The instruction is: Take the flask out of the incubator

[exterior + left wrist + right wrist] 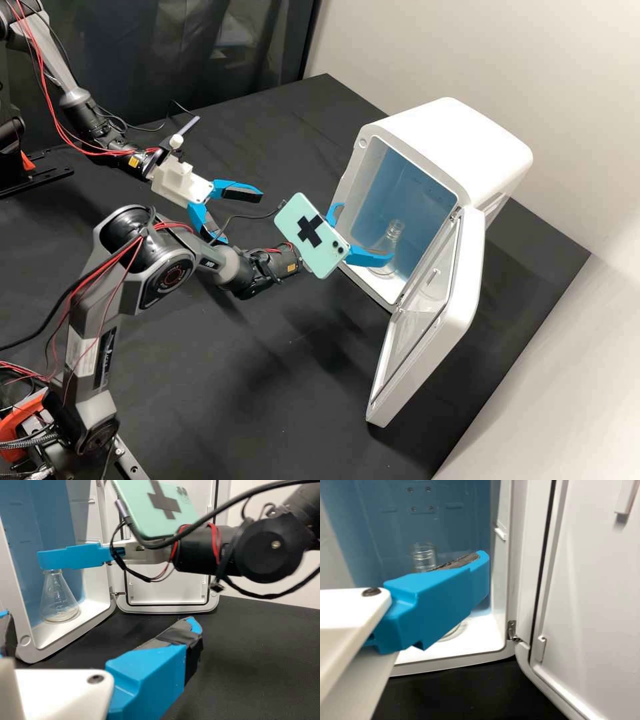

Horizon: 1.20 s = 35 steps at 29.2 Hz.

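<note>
The right arm (133,267), nearest, stretches over the bench (267,373) with a mint phone (312,235) on its wrist. Behind it the left gripper (242,217) hangs above the bench, fingers wide apart and holding nothing. The right gripper (365,235) is spread wide in the incubator (453,147) mouth, one finger (75,557) crossing the neck of the flask (59,597), contact unclear. The flask stands upright on the white floor inside, door (440,313) swung open; the bench is black, with a dark curtain (167,40) behind and a pale wall (533,67) to the right.
</note>
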Tool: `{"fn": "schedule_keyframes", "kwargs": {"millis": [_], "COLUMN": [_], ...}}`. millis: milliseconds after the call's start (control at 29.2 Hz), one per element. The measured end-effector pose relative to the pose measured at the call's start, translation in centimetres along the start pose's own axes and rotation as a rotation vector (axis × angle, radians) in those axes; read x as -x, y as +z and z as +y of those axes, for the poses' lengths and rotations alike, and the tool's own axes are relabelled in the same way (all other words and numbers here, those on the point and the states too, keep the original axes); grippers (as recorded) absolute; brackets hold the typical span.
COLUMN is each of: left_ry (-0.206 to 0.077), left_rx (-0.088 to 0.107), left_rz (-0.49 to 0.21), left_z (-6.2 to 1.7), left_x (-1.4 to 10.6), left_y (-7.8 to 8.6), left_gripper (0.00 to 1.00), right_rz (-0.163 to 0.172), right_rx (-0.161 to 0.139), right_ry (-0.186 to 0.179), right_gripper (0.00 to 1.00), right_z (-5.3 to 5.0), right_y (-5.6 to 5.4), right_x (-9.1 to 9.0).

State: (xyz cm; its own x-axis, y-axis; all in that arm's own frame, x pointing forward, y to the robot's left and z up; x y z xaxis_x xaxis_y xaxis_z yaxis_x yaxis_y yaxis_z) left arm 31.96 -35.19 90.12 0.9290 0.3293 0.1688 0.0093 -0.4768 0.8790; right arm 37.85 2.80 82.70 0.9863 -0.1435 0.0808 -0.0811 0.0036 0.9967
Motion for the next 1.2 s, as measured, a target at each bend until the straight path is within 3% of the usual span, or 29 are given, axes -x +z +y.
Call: {"fn": "schedule_keyframes", "kwargs": {"millis": [103,308,445,617,754,1199], "left_ry": [0.0,0.0,0.0,0.0,0.0,-0.004], "left_rx": [-0.002,-0.002,-0.001,-0.001,-0.001,-0.003], "left_rz": [-0.002,-0.002,0.0,0.001,0.001,-0.014], "left_z": [0.0,0.0,0.01,0.02,0.02,-0.12], "left_x": [0.0,0.0,0.0,0.0,0.0,0.0], "left_y": [0.0,0.0,0.0,-0.1,-0.1,0.4], "left_gripper": [1.0,1.0,1.0,1.0,1.0,1.0], "right_rz": [-0.016,0.0,0.003,-0.017,-0.039,-0.048], "right_rx": [0.007,0.028,0.039,0.052,0.078,0.115], "right_ry": [-0.002,0.003,-0.002,-0.013,-0.066,-0.085], "right_gripper": [1.0,1.0,1.0,1.0,1.0,1.0], "right_z": [0.0,0.0,-0.7,-1.5,-2.5,-2.9], "right_y": [0.0,-1.1,-2.2,-3.2,-3.4,-3.2], "right_x": [-0.7,-1.5,-2.2,-3.1,-3.6,-4.4]}}
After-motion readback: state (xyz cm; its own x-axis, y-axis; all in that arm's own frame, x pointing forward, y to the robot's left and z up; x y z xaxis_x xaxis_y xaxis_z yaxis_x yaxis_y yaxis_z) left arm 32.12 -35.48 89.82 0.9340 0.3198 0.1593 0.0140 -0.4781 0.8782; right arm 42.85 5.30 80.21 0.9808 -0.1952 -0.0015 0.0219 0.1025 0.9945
